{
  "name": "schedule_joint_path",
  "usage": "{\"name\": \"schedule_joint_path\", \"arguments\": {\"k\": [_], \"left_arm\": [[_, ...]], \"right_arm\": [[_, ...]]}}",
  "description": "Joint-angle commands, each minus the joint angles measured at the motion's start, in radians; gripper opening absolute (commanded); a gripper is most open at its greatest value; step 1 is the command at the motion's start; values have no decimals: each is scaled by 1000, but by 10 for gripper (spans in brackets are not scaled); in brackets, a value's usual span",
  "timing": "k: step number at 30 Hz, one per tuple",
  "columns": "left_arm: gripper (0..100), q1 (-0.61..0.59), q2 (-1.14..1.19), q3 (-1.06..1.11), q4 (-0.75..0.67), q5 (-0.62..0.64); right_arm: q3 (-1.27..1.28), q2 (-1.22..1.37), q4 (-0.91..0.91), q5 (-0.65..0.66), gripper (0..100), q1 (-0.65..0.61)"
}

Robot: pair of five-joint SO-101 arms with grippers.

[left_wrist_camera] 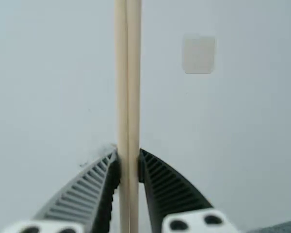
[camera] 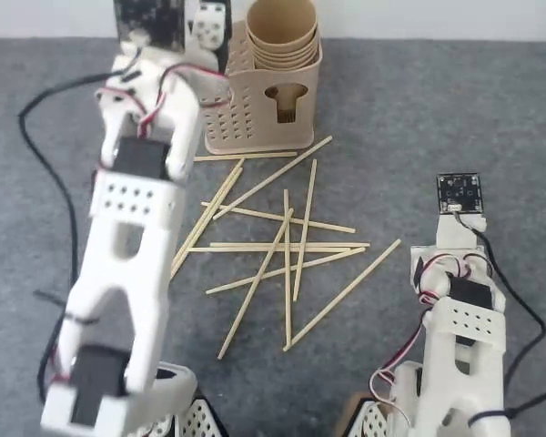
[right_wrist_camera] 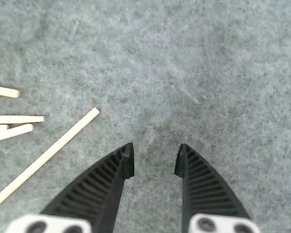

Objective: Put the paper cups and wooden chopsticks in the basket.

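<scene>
Beside the beige slotted plastic basket [camera: 255, 118], the left fingers [left_wrist_camera: 160, 179] clamp two pale wooden chopsticks [left_wrist_camera: 127, 73] pointing outward, likely for end-first dropping, while the right fingers [right_wrist_camera: 102, 189] gape empty, farther off.

Grey felt-like covering across the whole surface [camera: 409, 118], fuzzy mottled nap up close in the right wrist view, plain pale wall [camera: 419, 16] along the surface's far edge, small pale square plate [left_wrist_camera: 199, 54] flat on that wall, soft even light
</scene>
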Motion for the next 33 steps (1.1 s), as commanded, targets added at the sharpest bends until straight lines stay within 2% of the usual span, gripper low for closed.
{"name": "schedule_joint_path", "arguments": {"k": [1, 8, 15, 19, 23, 29, 33], "left_arm": [[12, -29, 117, -142, -103, 0], [12, -52, 358, -245, -97, 0], [17, -52, 470, -245, -97, -2], [120, -69, 486, -242, -81, 2], [202, -97, 476, -265, 44, 44], [207, -118, 364, -283, 203, 49], [207, -118, 210, -285, 456, 46]], "right_arm": [[-5, -28, -25, 11, 155, -7], [-3, -28, -25, 37, 155, -8], [-3, -28, -25, 38, 155, -8], [-3, -28, -25, 38, 155, -8], [-3, -28, -25, 38, 155, -8], [-3, -28, -27, 35, 155, -10], [-12, -38, -22, -14, 155, -10]]}}
